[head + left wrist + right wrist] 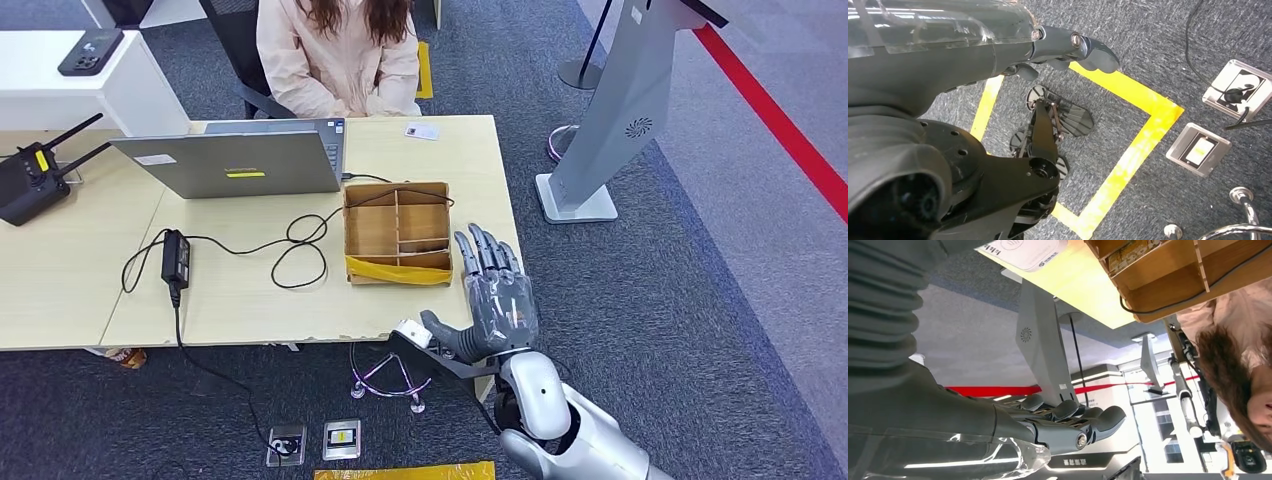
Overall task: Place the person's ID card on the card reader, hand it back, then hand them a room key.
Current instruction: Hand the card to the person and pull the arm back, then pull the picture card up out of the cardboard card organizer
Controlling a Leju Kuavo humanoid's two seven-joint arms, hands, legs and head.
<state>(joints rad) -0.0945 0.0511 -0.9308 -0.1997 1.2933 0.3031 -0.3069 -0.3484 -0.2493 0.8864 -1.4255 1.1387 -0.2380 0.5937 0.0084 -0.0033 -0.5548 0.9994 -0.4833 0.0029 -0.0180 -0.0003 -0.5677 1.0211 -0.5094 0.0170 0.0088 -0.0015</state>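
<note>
A small white ID card (421,130) lies on the wooden table (250,300) at its far edge, just in front of the seated person (338,55). My right hand (497,298) hovers open over the table's near right corner, fingers stretched toward the person and holding nothing. The white card reader (408,329) is hidden beneath it at the table edge, and its printed face (1023,250) is seen close up in the right wrist view, where the right hand (1063,420) is also empty. A compartmented wooden box (397,232) stands just beyond the hand. My left hand (1068,47) hangs over the floor, empty.
A grey laptop (240,160), a black power adapter (176,256) with looping cable, and a black antenna device (30,180) occupy the table's left part. A grey kiosk stand (620,110) rises right of the table. Floor sockets (340,438) sit below the near edge.
</note>
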